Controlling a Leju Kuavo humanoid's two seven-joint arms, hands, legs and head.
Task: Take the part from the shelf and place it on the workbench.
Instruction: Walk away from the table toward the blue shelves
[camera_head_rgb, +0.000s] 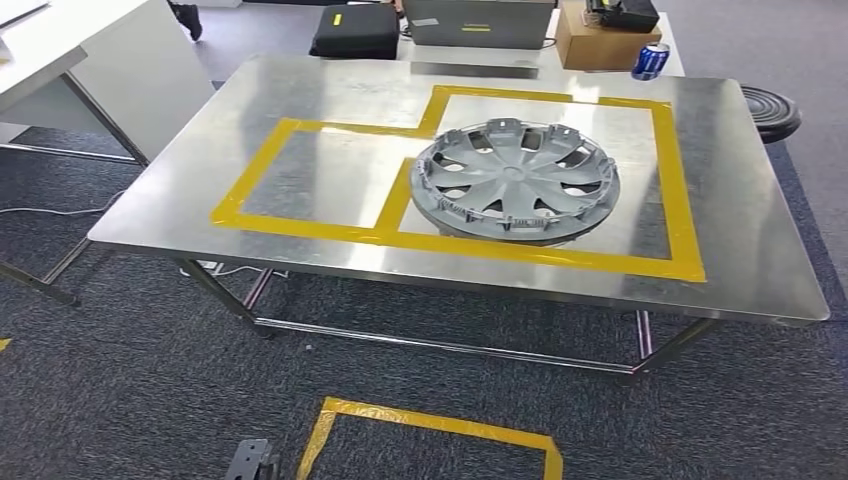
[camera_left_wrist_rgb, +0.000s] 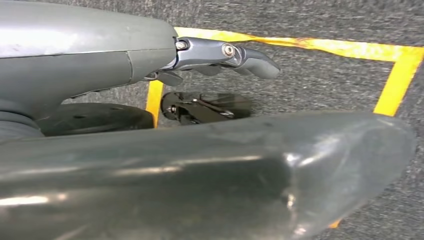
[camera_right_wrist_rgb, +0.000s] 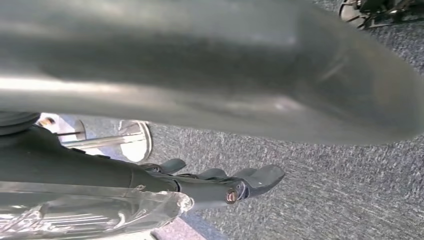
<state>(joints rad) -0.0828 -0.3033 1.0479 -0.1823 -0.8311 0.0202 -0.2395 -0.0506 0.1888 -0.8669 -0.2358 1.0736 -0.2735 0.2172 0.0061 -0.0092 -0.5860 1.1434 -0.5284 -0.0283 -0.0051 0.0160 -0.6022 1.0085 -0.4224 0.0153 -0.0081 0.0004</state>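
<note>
The part, a grey plastic wheel cover (camera_head_rgb: 515, 180), lies flat on the steel workbench (camera_head_rgb: 330, 95), inside the right-hand section of a yellow tape outline (camera_head_rgb: 545, 250). My left hand (camera_left_wrist_rgb: 90, 65) hangs over the grey carpet beside a yellow tape line, its dark fingers (camera_left_wrist_rgb: 220, 52) stretched out and its thick thumb (camera_left_wrist_rgb: 200, 170) apart from them, holding nothing. My right hand (camera_right_wrist_rgb: 125, 175) also hangs over the carpet, fingers (camera_right_wrist_rgb: 250, 180) straight and spread from the thumb (camera_right_wrist_rgb: 200, 70), with nothing in it.
Behind the workbench stand a black case (camera_head_rgb: 355, 32), a cardboard box (camera_head_rgb: 600, 42) and a blue can (camera_head_rgb: 651, 61). A white table (camera_head_rgb: 100, 60) is at the far left, a black round object (camera_head_rgb: 772, 110) at the right. A yellow tape square (camera_head_rgb: 440, 425) marks the floor.
</note>
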